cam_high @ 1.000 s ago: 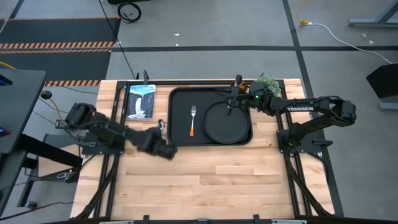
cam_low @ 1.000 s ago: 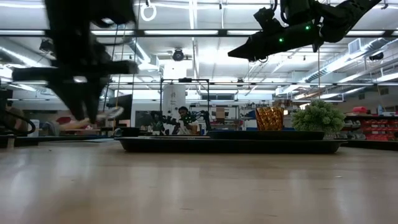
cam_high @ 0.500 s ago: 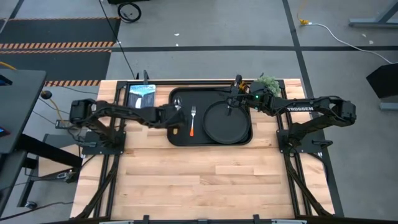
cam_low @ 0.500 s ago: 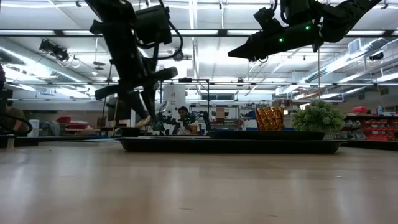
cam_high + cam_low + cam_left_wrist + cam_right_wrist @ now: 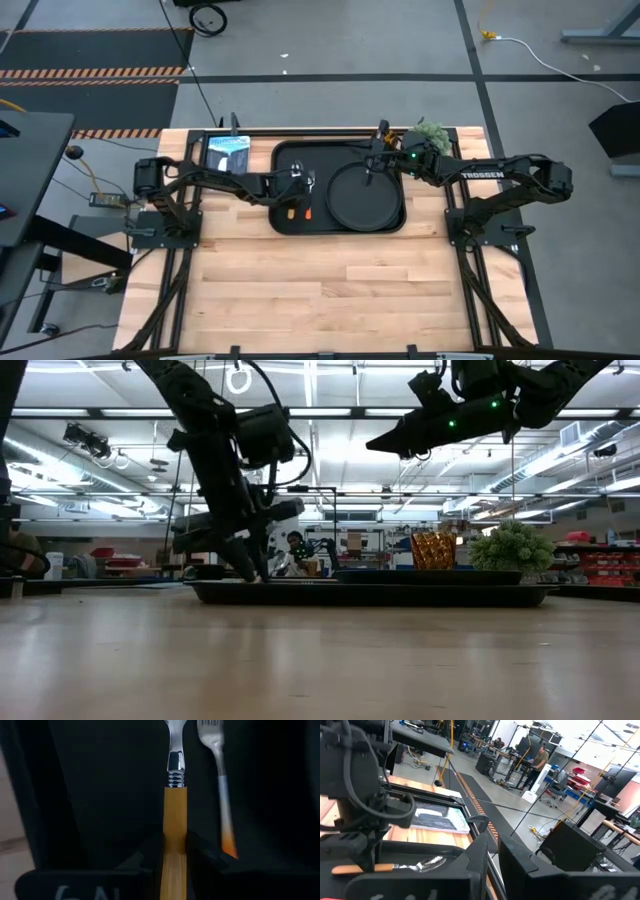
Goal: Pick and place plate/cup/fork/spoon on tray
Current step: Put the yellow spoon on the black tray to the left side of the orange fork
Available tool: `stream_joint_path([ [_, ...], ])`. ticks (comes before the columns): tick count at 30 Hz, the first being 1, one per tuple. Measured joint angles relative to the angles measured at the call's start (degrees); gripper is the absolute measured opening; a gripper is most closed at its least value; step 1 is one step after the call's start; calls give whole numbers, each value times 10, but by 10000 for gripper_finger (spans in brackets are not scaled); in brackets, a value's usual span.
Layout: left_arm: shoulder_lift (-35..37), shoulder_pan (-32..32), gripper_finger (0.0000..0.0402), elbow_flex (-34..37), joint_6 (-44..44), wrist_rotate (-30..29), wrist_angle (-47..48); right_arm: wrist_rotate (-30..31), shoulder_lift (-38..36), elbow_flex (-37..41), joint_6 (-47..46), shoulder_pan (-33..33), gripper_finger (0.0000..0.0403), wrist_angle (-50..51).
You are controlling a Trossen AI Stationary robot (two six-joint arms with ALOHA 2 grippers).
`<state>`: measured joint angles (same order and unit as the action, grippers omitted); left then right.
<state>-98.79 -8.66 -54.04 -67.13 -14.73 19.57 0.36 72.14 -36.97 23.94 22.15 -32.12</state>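
The black tray [image 5: 285, 150] lies at the table's far middle. On it are the round black plate [image 5: 365, 195] and, left of the plate, the fork [image 5: 310, 190] with its reddish-orange handle. My left gripper [image 5: 296, 195] is down over the tray's left part, shut on the yellow-orange-handled spoon [image 5: 175, 795], which lies parallel to the fork [image 5: 220, 780]. My right gripper [image 5: 372, 165] hangs shut and empty above the plate's far edge. The amber cup [image 5: 433, 550] stands beside the green plant [image 5: 512, 548] past the tray's far right corner. My left gripper pinches the spoon's yellow-orange handle [image 5: 175, 822] between its two fingers, below the metal neck. The fingers come from above and lie across the handle. The spoon [image 5: 395, 867] lies about level at the tray floor, bowl toward the far edge; whether it rests there I cannot tell.
A book with a waterfall picture [image 5: 226, 158] lies left of the tray at the far edge. The bushy plant [image 5: 428, 133] stands at the far right, beside my right arm. The near half of the wooden table [image 5: 330, 290] is bare wood.
My left gripper has gone from the table's near left toward the far edge and the right, and has come down over the tray's left part. The spoon has stayed in its hold and now lies beside the fork.
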Motion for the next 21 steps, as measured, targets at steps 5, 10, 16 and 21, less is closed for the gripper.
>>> stream_joint_path([
  [5, -13, -5, 75, 0, -12, 1, -3, -1, 0, 0, 0, 0, 50, -1],
  [10, -24, -9, 76, 0, -20, 6, -9, -2, 0, 0, -1, 0, 50, 0],
  [16, -24, -9, 87, 0, -27, -9, -12, -2, 0, 0, 0, 0, 50, 4],
  [21, -24, -9, 116, 0, -26, -15, -12, -2, 0, 0, 0, 0, 50, 9],
])
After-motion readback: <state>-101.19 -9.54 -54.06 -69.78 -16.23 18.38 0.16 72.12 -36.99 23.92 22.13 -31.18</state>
